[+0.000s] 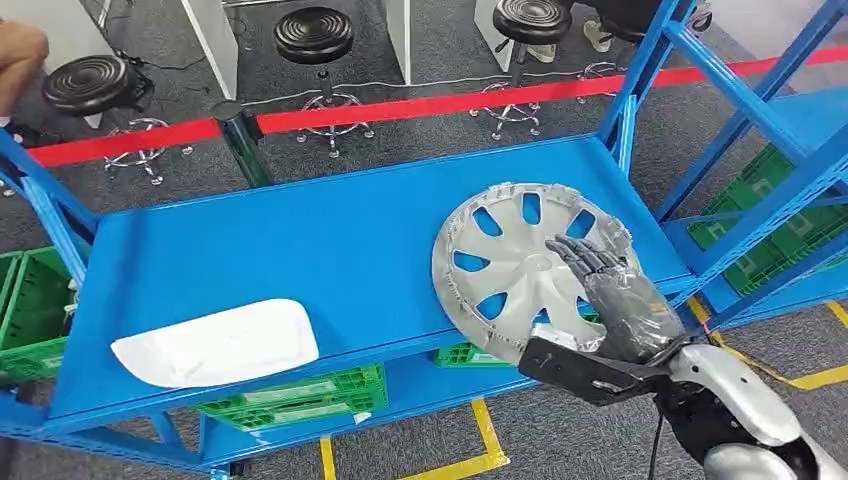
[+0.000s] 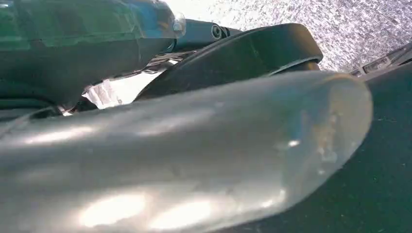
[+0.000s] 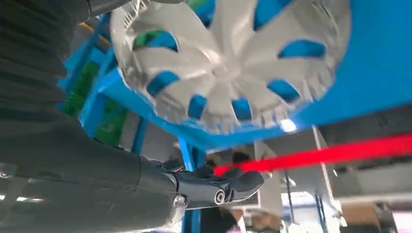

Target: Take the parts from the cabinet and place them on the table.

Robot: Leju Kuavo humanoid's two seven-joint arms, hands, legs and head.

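On the top blue shelf (image 1: 300, 235) of the rack, toward its right end, lies a silver hubcap (image 1: 505, 265), flat with its spokes up and the blue showing through its openings. Its near edge reaches the front lip of the shelf. The right hand (image 1: 615, 290) is over the hubcap's near right part, dark fingers (image 1: 580, 255) stretched out across the spokes and pointing toward the hub, the palm raised above the rim. In the right wrist view the hubcap (image 3: 228, 63) fills the upper part of the picture against the blue shelf (image 3: 384, 63), while the thumb (image 3: 233, 187) sticks out apart from it with nothing pinched against it. The right hand (image 3: 209, 187) is spread and grasps nothing.

Near the left front of the same shelf sits a white part (image 1: 215, 343) with rounded corners, well apart from the hubcap.

The left wrist view is close and blurred, with a pale rounded shape (image 2: 194, 155) in front; I cannot tell how the left hand stands.

Green crates (image 1: 300, 395) rest on the lower shelf, and more green crates (image 1: 770, 215) show to the right. Behind the rack a red barrier belt (image 1: 430, 105) runs across on a dark post (image 1: 240, 140), with black stools (image 1: 313, 35) on the grey floor beyond. Yellow tape lines (image 1: 485, 440) mark the floor in front.
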